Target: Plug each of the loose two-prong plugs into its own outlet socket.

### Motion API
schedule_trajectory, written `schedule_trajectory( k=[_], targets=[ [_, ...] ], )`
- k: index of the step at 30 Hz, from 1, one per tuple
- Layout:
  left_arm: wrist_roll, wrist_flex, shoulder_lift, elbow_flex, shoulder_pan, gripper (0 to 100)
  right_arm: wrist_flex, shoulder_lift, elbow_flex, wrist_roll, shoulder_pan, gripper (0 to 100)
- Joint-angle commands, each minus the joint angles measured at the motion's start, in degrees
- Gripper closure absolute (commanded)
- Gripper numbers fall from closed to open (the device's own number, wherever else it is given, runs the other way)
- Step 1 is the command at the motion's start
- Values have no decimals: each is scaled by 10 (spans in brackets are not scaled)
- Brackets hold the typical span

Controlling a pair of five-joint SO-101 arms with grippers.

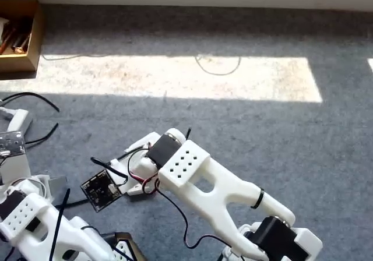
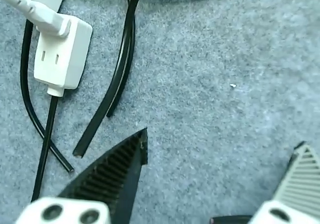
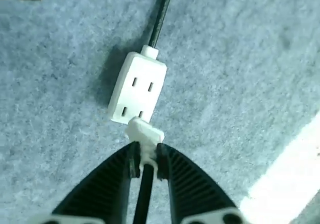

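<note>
Right gripper [image 3: 146, 161] is clamped on the white plug [image 3: 144, 134], fingers pinched on its neck with the black cord running out between them. The plug's head is held above the table by the near end of the white socket block [image 3: 138, 86], not yet in the closer pair of slots. The farther pair stays bare too.

Left gripper [image 2: 222, 139] hangs with fingers wide apart over grey carpet [image 2: 225, 59], near a second socket block [image 2: 60, 54] with a plugged lead [image 2: 42, 16].

High view: right arm [image 1: 221, 191] lower centre, left arm [image 1: 35, 226] lower left.
</note>
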Motion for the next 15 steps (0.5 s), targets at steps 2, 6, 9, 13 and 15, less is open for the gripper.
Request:
schedule_trajectory(
  k=[2,6,9,13,15],
  targets=[
    [-3,-7,1,-3,11,579,-44,-6,-15,-57,-6,992],
    [-2,-6,1,-3,10,579,-61,-6,-12,-67,-21,992],
    [-2,-6,1,-3,7,579,-64,-5,1,-69,-23,992],
    [-2,-6,1,-2,8,579,-77,-5,34,-69,-36,992],
    [-2,-6,1,-2,9,579,-100,-5,55,-69,-36,992]
  ],
)
